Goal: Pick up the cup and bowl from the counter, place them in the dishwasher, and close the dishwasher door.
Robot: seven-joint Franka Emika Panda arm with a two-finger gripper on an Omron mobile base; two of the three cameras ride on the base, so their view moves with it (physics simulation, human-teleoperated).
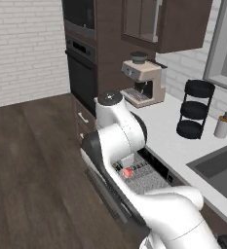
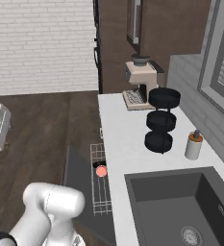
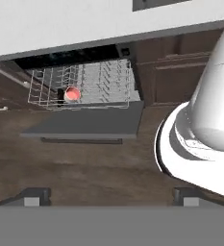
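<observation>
From my left base camera I see the arm folded low: its white links rise from the lower right, bend over the open dishwasher (image 1: 141, 177), and the elbow joint stands up in front of the brown drawers. The cup (image 1: 128, 172) sits in the wire rack (image 1: 149, 179), its salmon-red inside facing up, close behind the arm's forearm. Further right, the counter (image 1: 171, 141) carries the coffee machine (image 1: 143, 82), the three-tier stand (image 1: 196, 109) with black trays, and the dispenser bottle (image 1: 223, 125) just beside the sink (image 1: 221, 170).

From my right base camera, the white wrist end of the arm pokes in at the far left edge, out over the wooden floor, well apart from the dishwasher. The dishwasher door (image 2: 77, 187) stands only partly open, with the rack pulled out over it and the cup (image 2: 101, 170) standing near the rack's far end. A dark shape touches the cup on its far side; I cannot tell whether that is the bowl.

On my hand camera, the gripper (image 3: 111, 197) looks back towards the cabinets from out over the floor, the view rolled so the counter runs along the top. Its fingertips (image 3: 34, 196) stand spread wide at the bottom corners, nothing between them. The cup (image 3: 72, 94) rests in the rack's left part, above the partly lowered door (image 3: 84, 124).
</observation>
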